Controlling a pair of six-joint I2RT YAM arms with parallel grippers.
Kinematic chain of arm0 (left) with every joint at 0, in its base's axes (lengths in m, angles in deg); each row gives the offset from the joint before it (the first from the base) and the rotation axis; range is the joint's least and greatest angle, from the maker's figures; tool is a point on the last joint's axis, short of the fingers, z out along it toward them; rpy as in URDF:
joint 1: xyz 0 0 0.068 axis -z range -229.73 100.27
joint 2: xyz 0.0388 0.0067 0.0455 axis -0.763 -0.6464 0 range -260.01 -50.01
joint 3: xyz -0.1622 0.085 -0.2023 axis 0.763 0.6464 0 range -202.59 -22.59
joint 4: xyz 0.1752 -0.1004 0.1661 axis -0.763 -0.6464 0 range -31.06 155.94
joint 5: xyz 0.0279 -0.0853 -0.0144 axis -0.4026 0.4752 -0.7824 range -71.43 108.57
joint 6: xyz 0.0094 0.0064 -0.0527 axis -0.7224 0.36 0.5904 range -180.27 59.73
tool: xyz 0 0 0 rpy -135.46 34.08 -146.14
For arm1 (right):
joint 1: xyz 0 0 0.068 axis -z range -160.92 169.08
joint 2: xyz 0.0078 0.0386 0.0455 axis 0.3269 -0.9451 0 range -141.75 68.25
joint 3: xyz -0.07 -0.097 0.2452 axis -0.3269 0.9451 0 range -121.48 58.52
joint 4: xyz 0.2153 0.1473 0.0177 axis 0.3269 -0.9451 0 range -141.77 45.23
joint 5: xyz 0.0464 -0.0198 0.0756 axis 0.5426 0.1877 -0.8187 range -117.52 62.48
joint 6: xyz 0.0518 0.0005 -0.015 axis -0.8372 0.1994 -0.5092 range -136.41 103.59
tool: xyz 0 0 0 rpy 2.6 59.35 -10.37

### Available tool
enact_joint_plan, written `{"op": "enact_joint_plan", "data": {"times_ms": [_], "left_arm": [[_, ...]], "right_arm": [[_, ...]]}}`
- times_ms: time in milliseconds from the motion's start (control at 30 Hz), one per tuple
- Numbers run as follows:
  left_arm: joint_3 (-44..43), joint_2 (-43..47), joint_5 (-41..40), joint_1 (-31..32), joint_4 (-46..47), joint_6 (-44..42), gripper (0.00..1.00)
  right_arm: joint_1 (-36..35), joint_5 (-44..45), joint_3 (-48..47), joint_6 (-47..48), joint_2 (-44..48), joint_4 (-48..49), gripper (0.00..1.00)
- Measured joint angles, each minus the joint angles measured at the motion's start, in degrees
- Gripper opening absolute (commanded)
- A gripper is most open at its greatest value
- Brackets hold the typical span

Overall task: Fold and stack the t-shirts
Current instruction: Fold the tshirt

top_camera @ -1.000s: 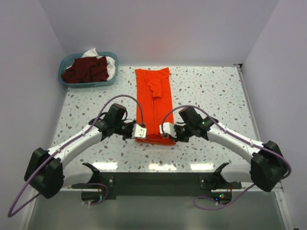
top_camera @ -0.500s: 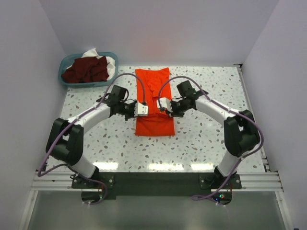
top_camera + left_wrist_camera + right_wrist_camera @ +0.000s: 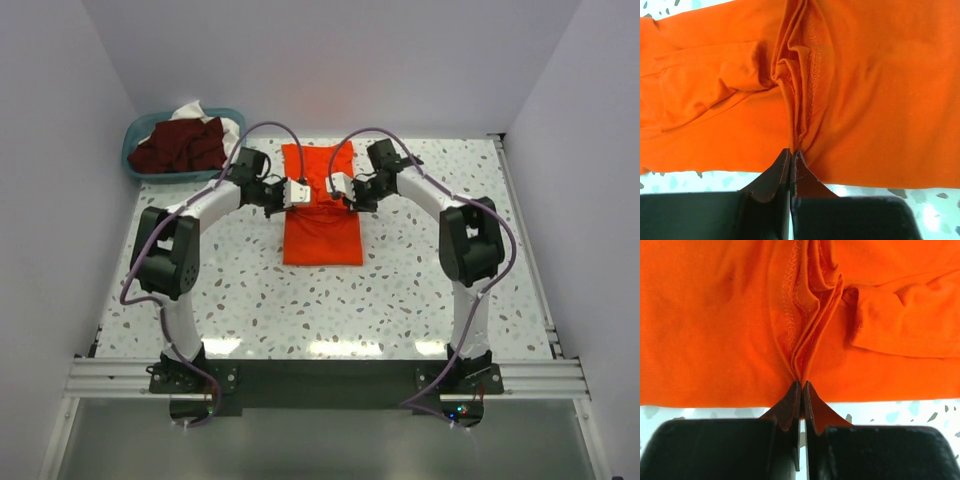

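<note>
Left gripper (image 3: 297,192) and right gripper (image 3: 341,187) pinching the orange-red t-shirt (image 3: 322,225), mid-fold.
Each pair of fingers is pressing together on a bunched hem, one at either long edge of the shirt. The shirt is lying mid-table, its long axis running away from the arm bases. Its far end is lying just beyond both grippers, equally near each, so the fold is probably finishing forward. The teal basket (image 3: 187,176), holding the maroon shirts (image 3: 180,145), is sitting well off to the left and not obstructing.
</note>
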Motion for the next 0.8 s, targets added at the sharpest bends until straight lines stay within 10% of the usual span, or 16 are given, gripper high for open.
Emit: {"op": "enact_joint_plan", "data": {"times_ms": [233, 333, 533, 800], "left_arm": [[-3.6, -4.6, -0.9, -1.0, -0.1, -0.7, 0.00], [-4.9, -6.3, -1.8, -1.1, 0.3, -0.6, 0.17], [-7.7, -9.2, -6.0, -1.3, 4.6, 4.8, 0.50], [-8.0, -7.2, -8.4, -4.4, 9.4, 14.3, 0.51]], "right_arm": [[0.4, -0.1, -3.2, 0.8, -4.9, 0.1, 0.00], [0.4, 0.4, -3.2, 0.6, -5.7, 0.9, 0.03], [0.4, 3.7, -3.1, -2.9, -5.8, 6.3, 0.61], [1.3, 8.0, -1.0, -7.8, -2.5, 9.7, 0.51]]}}
